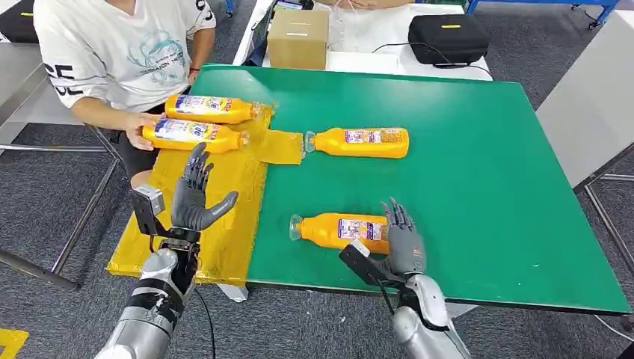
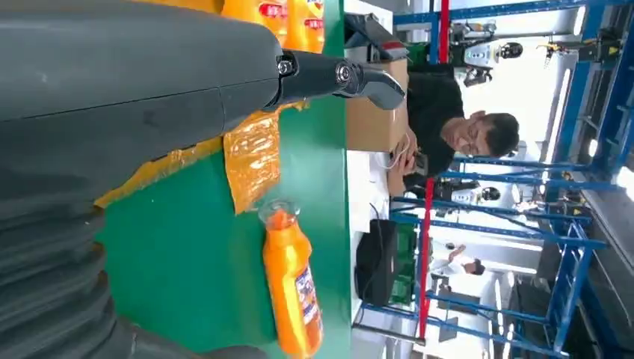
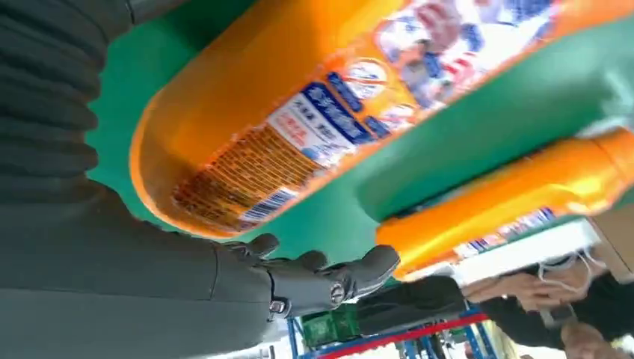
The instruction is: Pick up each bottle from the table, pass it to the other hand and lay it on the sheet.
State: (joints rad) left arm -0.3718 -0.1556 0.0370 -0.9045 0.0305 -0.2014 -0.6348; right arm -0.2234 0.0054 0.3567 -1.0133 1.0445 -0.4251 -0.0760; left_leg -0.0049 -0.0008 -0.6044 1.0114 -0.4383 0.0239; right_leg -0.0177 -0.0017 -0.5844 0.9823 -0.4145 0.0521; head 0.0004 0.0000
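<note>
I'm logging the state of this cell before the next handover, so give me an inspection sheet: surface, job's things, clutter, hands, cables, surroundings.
Surface: green table with a yellow sheet over its left end.
Job's things: two bottles on the sheet, a person's hand on the nearer one; far bottle and near bottle lie on the green.
Clutter: nothing seen on the green beyond the bottles.
Hands: left hand open above the sheet; right hand open at the near bottle's base, contact unclear.
Cables: a cable hangs under the left arm; a wire runs to the black case.
Surroundings: cardboard box, seated person, blue racks.
</note>
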